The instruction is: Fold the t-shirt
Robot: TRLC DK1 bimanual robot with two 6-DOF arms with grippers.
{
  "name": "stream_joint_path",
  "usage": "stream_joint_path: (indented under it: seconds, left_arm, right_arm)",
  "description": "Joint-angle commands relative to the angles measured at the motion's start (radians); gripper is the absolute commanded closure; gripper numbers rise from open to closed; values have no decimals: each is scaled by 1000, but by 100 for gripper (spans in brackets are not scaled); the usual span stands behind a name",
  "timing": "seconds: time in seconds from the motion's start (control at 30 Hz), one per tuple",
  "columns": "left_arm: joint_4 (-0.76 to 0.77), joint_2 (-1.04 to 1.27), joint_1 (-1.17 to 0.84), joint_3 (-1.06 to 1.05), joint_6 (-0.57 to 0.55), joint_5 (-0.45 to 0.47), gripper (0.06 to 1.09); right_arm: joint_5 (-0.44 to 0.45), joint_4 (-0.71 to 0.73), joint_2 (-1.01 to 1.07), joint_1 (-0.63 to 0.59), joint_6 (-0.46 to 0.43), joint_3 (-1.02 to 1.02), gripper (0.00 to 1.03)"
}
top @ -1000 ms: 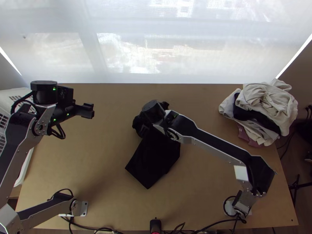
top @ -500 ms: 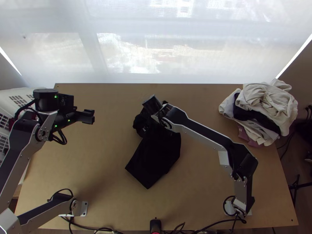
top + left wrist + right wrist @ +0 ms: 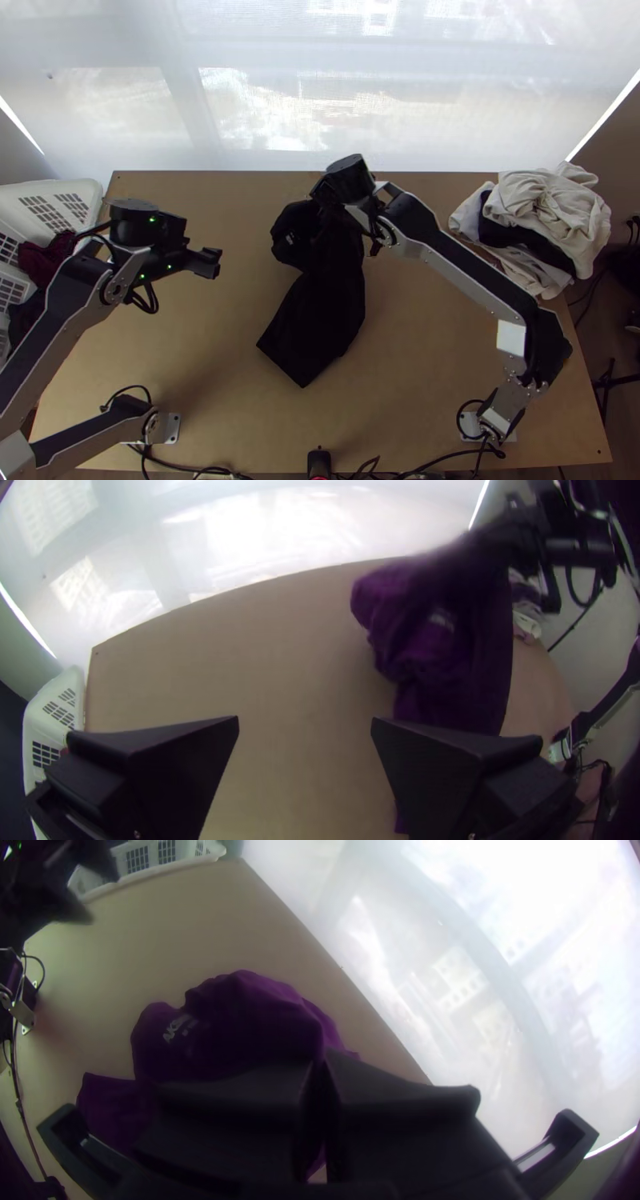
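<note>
While your right black end effector grasped the upper part of the dark, bunched fabric t-shirt over the light wooden bench, your left black end effector stood apart, fingers spread.

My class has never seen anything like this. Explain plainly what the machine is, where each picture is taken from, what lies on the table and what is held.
You see a left arm and a right arm, both robotic, at a wooden table. One picture looks down from high above; the other two come from cameras on the arms' wrists. The right pincer is closed on the dark t-shirt and holds part of it up; the rest lies on the table. The left pincer is open and empty. A clothes pile lies at the table's right, a white basket at its left.
</note>
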Motion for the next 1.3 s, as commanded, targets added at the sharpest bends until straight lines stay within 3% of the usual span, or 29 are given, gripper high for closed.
stream_joint_path:
  seconds: [0.0, 0.1, 0.63, 1.27]
  left_arm:
    - [-24, 18, -134, -84, -2, 59, 12]
    - [-36, 52, -189, -114, -15, 93, 12]
    - [-59, 261, -401, -155, 25, 93, 12]
    - [-61, 399, -430, -207, 1, 89, 26]
  right_arm:
    - [-3, -35, -102, -58, 3, 17, 100]
    - [-3, -38, -136, -69, 8, -7, 100]
    - [-1, -39, -182, -69, 28, -37, 100]
    - [-1, -42, -213, -81, 21, -66, 100]
